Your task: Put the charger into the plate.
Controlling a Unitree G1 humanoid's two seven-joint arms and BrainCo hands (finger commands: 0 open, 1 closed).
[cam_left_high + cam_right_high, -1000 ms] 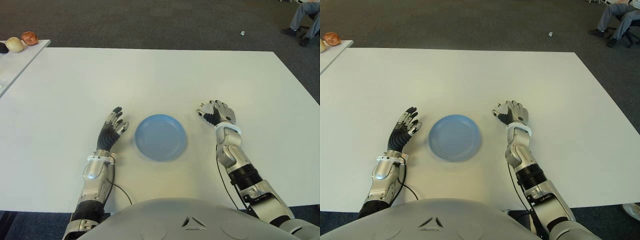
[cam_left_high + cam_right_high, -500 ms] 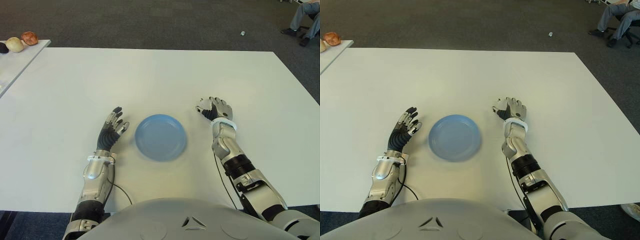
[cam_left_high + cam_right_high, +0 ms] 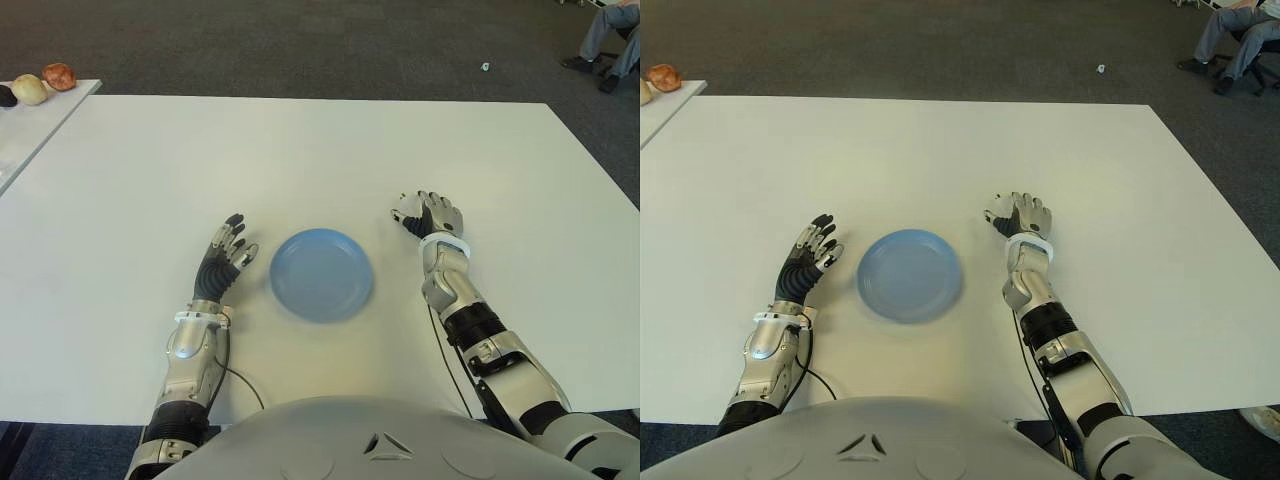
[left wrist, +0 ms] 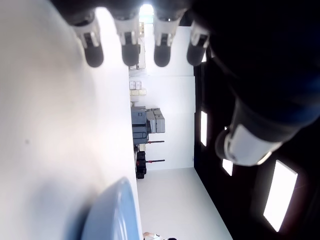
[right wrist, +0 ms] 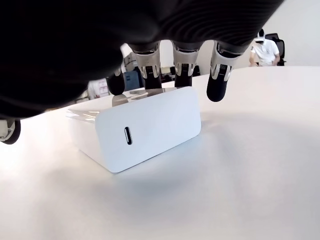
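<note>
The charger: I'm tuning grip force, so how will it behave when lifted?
The white charger looks like a rigid block, likely dense for its size. Its smooth glossy faces may slip under the right hand's fingertips. Lying flat on the table, it shouldn't roll.

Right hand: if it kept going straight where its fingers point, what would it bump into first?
Probably the white charger. The right hand arches right over it, fingertips pointing forward around the box, not yet closed on it.

the plate [image 3: 322, 274] lies on the bench [image 3: 300, 150] between the hands. the left hand [image 3: 226, 254] shows just left of it. the right hand [image 3: 428, 215] arches over the charger [image 5: 136, 125] to its right.
</note>
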